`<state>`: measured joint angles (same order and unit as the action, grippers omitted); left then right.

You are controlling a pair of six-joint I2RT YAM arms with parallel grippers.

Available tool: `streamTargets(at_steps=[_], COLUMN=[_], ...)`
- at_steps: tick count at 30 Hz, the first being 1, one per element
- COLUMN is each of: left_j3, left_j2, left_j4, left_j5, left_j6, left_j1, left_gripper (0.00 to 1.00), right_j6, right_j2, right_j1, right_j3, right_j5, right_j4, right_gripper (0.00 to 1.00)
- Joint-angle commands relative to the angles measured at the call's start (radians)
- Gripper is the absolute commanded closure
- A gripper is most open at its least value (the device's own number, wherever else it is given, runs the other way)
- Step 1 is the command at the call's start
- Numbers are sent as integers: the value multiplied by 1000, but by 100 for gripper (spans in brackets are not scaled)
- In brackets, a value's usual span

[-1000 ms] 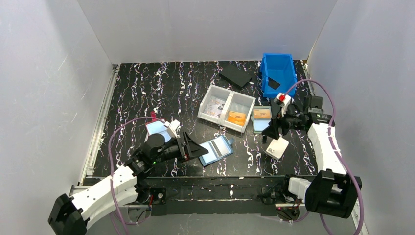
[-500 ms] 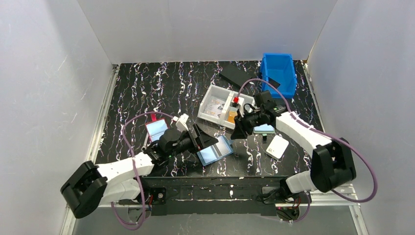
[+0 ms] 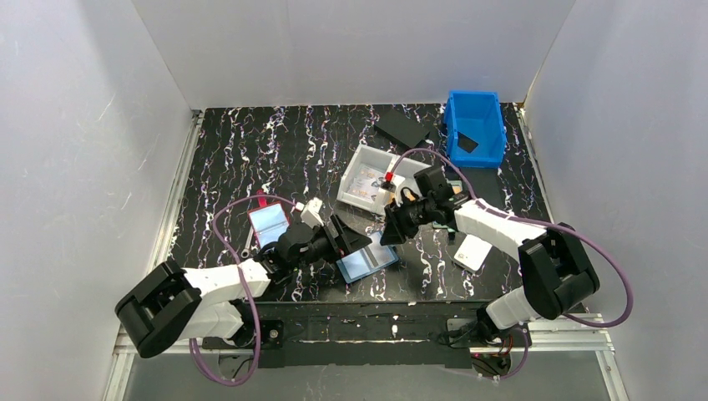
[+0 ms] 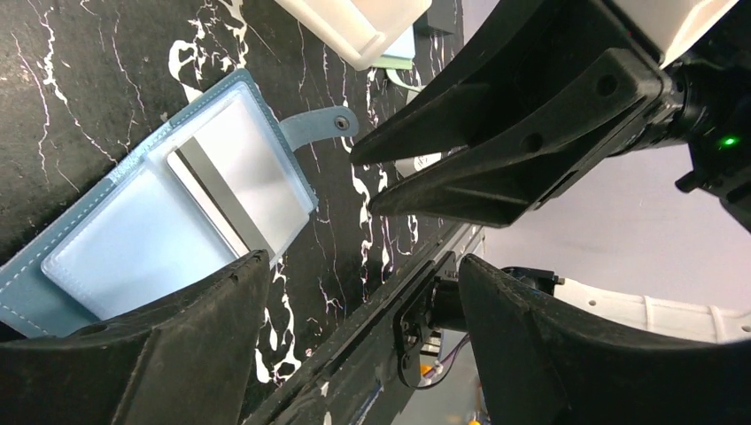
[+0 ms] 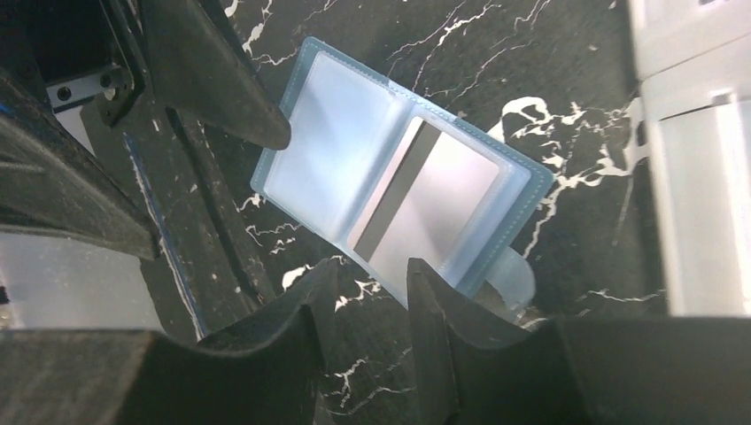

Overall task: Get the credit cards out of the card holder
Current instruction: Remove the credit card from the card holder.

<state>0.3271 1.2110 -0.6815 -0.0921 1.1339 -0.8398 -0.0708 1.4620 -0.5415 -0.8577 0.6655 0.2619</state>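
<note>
I'm at the approach step. The card holder lies open and flat on the counter toward six o'clock. One striped card shows in its tab-side pocket. My left end effector, jaws wide apart, hangs at its ten o'clock. My right end effector, jaws narrowly apart on nothing, is at one o'clock. Next I'd pin one panel and pinch the card's edge.

We are looking at a robot lab. Tall plain white walls box in a black tabletop with white squiggles. A white-and-black left robot arm and a matching right robot arm, both trailing purple cables, are bolted at its near edge.
</note>
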Motion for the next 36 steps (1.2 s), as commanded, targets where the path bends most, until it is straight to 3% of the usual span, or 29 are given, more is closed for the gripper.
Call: streamTargets(at_steps=[1, 7, 8, 12, 20, 36], left_j3=[5, -3, -16, -31, 13, 20], left_j2=[30, 68, 78, 109, 280, 300], left_j4=[-40, -65, -73, -108, -128, -127], left_j5=[39, 45, 59, 78, 78, 134], left_j6=[-23, -21, -20, -23, 36, 62], left_j1=[-5, -15, -21, -31, -62, -67], left_gripper=[27, 39, 45, 51, 55, 62], right_j6=[154, 210, 224, 247, 240, 254], right_j2=[13, 26, 41, 80, 122, 179], right_j1=[-42, -71, -82, -87, -87, -87], right_j3=[40, 65, 64, 59, 59, 52], right_j5=[-34, -81, -117, -159, -239, -224], right_j4=[-149, -191, -192, -184, -176, -164], right_gripper=[57, 58, 59, 60, 62, 62])
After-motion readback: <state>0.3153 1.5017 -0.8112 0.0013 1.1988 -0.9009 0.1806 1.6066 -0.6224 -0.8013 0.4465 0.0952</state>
